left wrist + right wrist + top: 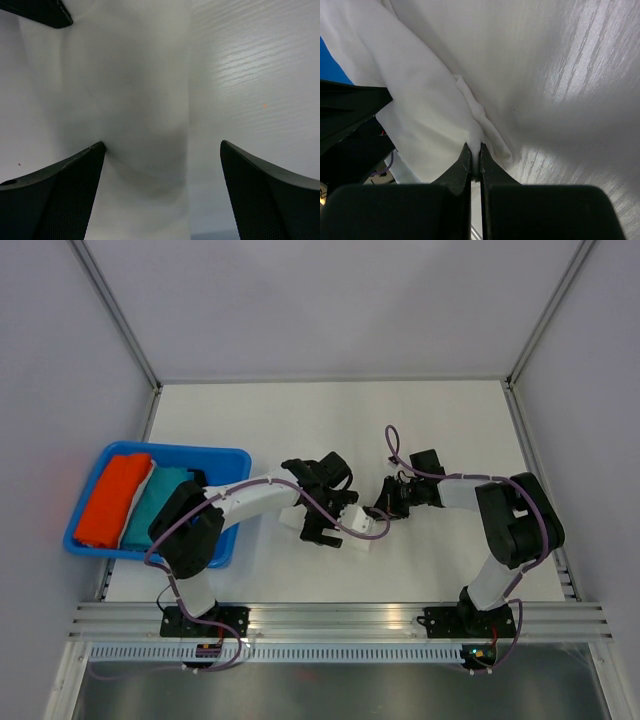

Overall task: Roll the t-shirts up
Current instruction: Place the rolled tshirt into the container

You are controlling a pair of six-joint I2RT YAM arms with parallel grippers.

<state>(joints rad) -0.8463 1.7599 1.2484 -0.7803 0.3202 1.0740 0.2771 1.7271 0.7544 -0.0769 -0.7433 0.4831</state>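
A white t-shirt (356,541) lies bunched in a narrow roll on the white table between the two arms. My left gripper (325,506) hovers over its left part, open, with the cloth (140,100) between the wide-apart fingers (55,200) and nothing gripped. My right gripper (386,508) is at the roll's right end, shut on a pinched fold of the white t-shirt (430,110), which sits between its fingertips (475,147). An orange t-shirt (112,498) and a teal t-shirt (155,502) lie rolled side by side in the tray.
The blue plastic tray (175,450) stands at the table's left edge, close to the left arm's elbow. A corner of the blue tray (330,65) shows in the right wrist view. Grey walls enclose the table on three sides.
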